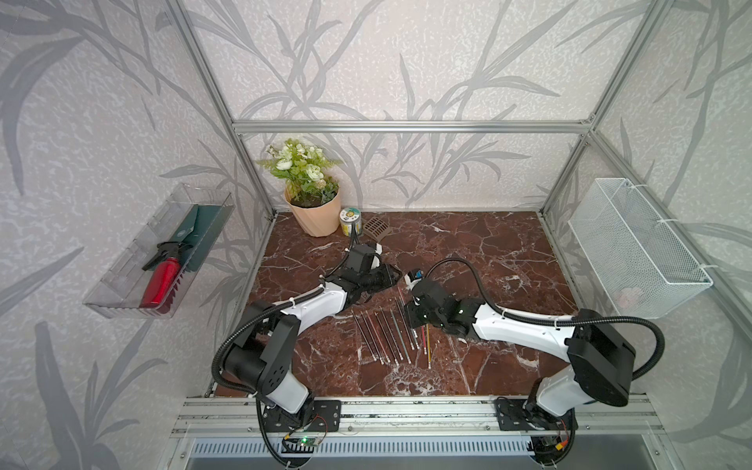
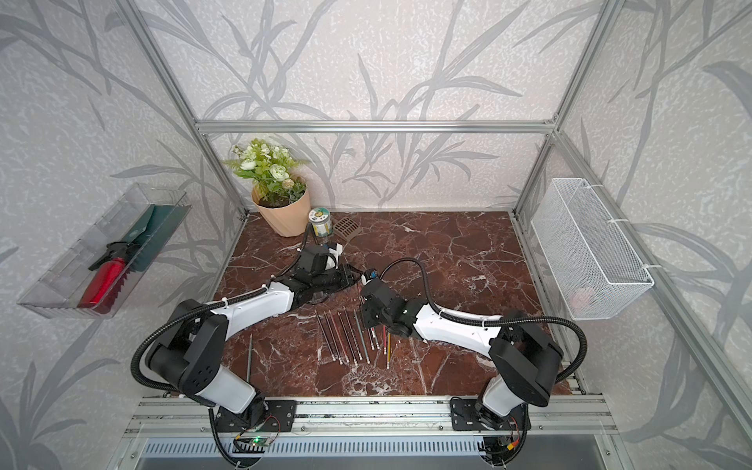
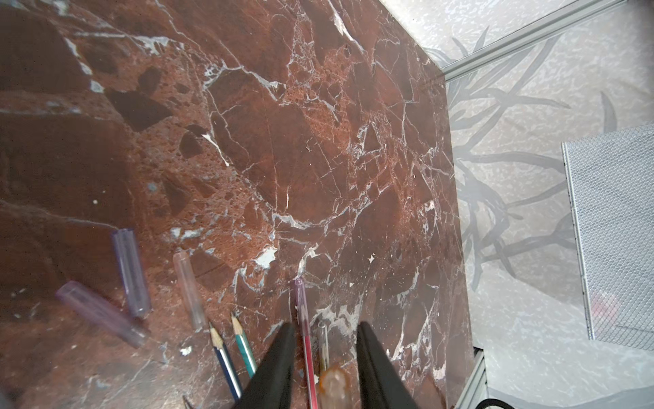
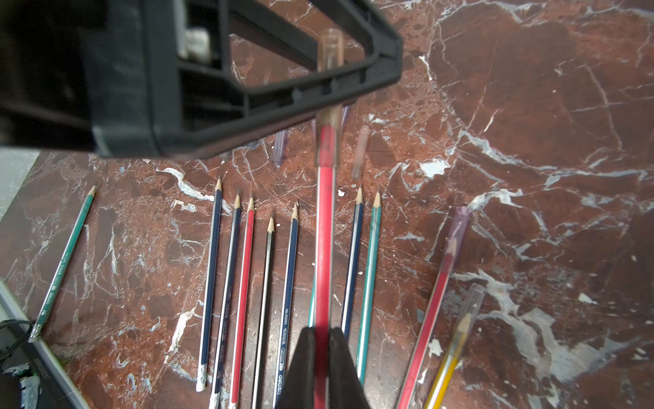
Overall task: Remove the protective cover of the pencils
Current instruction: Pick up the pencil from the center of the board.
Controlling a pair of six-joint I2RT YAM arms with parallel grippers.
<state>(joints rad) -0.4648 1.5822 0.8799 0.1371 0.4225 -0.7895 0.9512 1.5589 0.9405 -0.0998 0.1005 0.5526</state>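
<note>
Red pencil point(image 4: 323, 230) is clamped in your right gripper point(image 4: 322, 333), raised over the other pencils point(image 4: 244, 283) that lie in a row on the marble table point(image 4: 531, 106). Your left gripper point(image 3: 325, 325) has its jaws apart, one on each side of the clear cap point(image 3: 334, 386).

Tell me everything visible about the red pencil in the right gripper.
A slim red pencil, apparently painted wood. The right gripper is shut on the shaft, holding it above the other pencils lying on the marble table. Its tip end wears a clear pinkish plastic cap, which sits between the open fingers of the left gripper, gaps showing either side. The eraser end is hidden.
</note>
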